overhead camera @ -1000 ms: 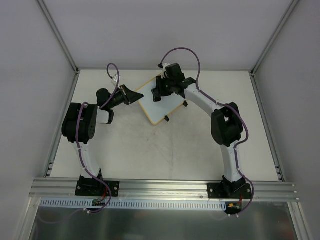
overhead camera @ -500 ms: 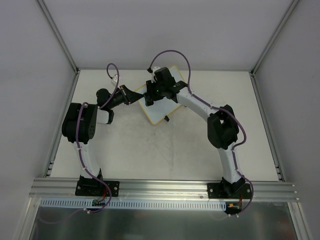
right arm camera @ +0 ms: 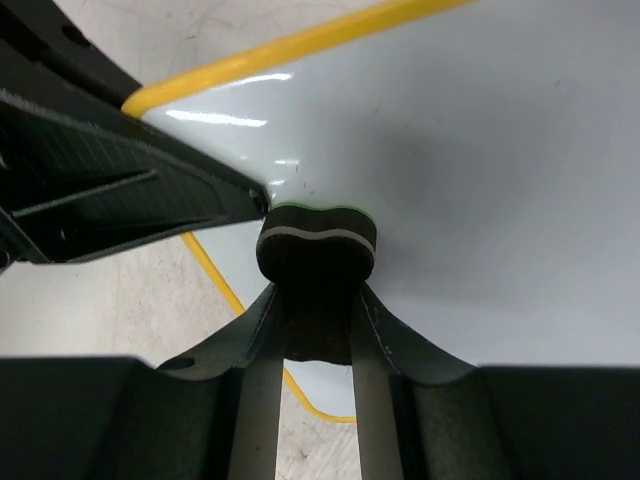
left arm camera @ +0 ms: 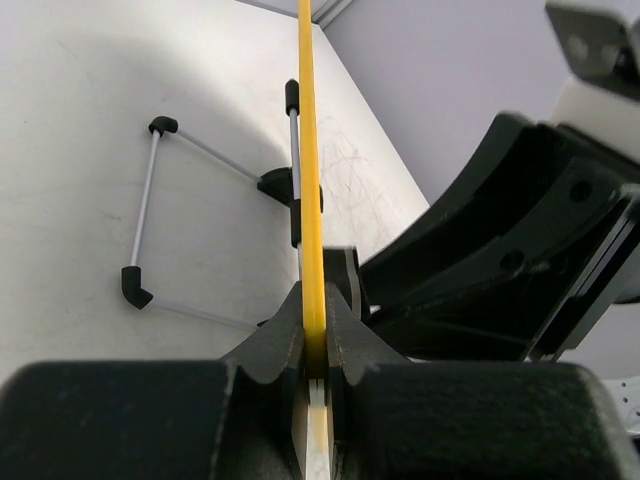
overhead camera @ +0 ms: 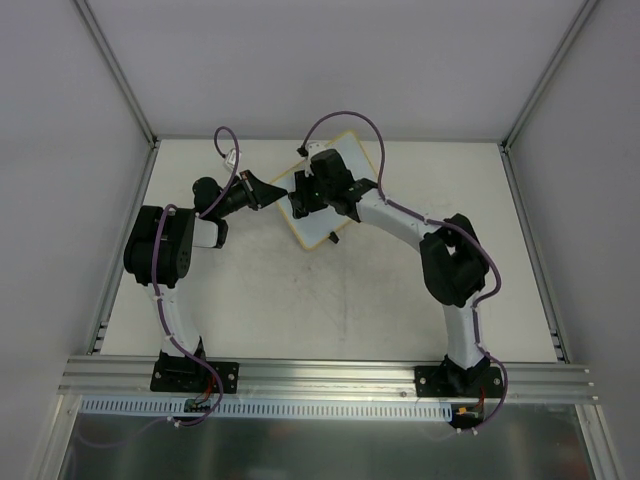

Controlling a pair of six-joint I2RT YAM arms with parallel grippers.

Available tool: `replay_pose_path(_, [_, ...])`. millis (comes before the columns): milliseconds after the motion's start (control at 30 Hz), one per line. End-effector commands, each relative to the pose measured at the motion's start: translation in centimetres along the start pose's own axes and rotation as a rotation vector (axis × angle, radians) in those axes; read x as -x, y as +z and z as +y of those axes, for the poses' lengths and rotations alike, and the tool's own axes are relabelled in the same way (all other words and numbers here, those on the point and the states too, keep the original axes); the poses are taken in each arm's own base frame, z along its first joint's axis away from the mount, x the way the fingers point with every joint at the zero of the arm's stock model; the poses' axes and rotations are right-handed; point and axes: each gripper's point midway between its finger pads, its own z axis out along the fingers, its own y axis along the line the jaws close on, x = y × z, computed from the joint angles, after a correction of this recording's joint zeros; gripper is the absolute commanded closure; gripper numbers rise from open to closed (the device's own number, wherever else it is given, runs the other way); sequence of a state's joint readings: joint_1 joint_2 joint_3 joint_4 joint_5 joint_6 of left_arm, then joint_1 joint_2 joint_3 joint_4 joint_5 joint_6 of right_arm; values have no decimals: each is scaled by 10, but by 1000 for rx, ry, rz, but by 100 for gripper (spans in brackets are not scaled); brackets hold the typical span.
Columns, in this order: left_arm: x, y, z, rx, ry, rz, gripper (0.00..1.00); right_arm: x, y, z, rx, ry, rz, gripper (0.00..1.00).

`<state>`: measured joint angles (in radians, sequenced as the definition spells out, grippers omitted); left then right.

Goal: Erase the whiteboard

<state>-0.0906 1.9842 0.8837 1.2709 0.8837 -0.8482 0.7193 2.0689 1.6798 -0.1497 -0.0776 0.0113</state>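
The left gripper (left arm camera: 313, 335) pinches the whiteboard (left arm camera: 306, 150) by its left corner, steadying it; the right gripper (right arm camera: 316, 312), clamped on the eraser (right arm camera: 318, 238), presses it flat for wiping.

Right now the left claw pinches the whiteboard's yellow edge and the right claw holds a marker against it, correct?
Not a marker: the right wrist view shows the right claw holding a dark eraser block against the whiteboard. The rest stands.

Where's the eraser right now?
In the right wrist view, the eraser sits clamped in the right gripper, pressed on the whiteboard near its yellow-framed corner, beside the left gripper that pinches the board's edge.
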Motion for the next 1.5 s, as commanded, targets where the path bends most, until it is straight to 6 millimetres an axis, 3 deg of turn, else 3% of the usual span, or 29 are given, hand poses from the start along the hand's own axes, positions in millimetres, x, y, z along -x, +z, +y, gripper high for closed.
replay_pose_path(0, [-22, 4, -62, -259, 163, 128, 100, -111, 9, -2, 11, 38, 274, 100])
replay_pose_path(300, [-21, 5, -63, -257, 161, 129, 100, -145, -5, -9, 42, 111, 271, 100])
replay_pose_path(333, [-21, 5, -62, -256, 160, 130, 100, -157, -8, -12, 37, 117, 287, 100])
replay_pose_path(667, [-21, 5, -61, -250, 161, 129, 100, -182, -15, -11, 68, 169, 277, 100])
replay_pose_path(933, [-20, 6, -59, -242, 155, 128, 100, -147, -65, 9, 85, 87, 159, 100])
replay_pose_path(1167, [-20, 6, -55, -232, 149, 124, 100, -133, -118, 18, 93, 41, 93, 100])
replay_pose_path(1333, [-19, 7, -53, -235, 136, 119, 100, -139, -147, 21, 94, 24, 117, 100])
replay_pose_path(1467, [-18, 7, -52, -232, 133, 116, 100, -167, -165, -4, -30, -10, 243, 100])
